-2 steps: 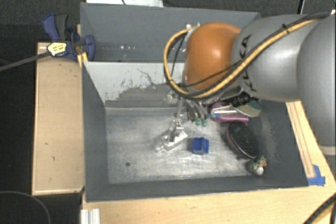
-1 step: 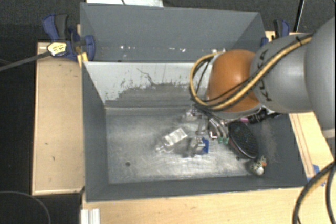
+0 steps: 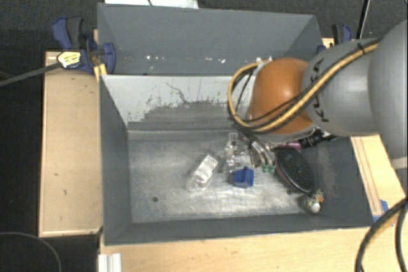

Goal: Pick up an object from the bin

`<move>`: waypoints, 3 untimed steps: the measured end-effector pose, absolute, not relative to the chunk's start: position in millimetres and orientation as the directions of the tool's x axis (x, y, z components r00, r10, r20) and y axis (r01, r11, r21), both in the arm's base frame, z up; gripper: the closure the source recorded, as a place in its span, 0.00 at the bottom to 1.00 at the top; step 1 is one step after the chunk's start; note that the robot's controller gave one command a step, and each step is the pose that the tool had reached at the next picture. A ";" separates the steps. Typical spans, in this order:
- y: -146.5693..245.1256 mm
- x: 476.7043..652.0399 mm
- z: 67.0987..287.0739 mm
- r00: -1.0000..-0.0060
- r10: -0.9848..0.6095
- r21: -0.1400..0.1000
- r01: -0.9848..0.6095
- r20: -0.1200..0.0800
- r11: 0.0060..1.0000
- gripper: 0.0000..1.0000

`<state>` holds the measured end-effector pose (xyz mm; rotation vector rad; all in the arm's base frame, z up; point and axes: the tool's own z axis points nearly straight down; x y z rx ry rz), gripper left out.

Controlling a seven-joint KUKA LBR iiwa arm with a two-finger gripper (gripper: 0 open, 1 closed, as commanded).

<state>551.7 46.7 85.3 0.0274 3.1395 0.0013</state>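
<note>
Blue block [image 3: 242, 178] just beside tool [image 3: 245, 161], mid-bin; tool open/closed: can't tell.

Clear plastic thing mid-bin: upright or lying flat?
Lying flat. The clear plastic piece rests lengthwise on the bin floor, slanted diagonally, just left of the small blue block.

No writing can be read for certain. The grey robot arm [image 3: 360, 95] carries dark block lettering beside its orange wrist cover [image 3: 277, 92], crossed by a yellow-and-black cable [image 3: 331, 73] and not legible. Any print on the small loose things in the bin [image 3: 115, 156] is too small to tell.
</note>
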 end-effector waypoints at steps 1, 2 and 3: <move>46.8 551.7 85.3 -1.000 0.021 0.001 0.021 -0.002 1.000 0.00; 75.8 566.3 83.0 -0.989 0.145 0.002 0.145 -0.004 0.989 0.00; 74.9 566.2 83.0 -0.989 0.148 0.002 0.148 -0.004 0.989 1.00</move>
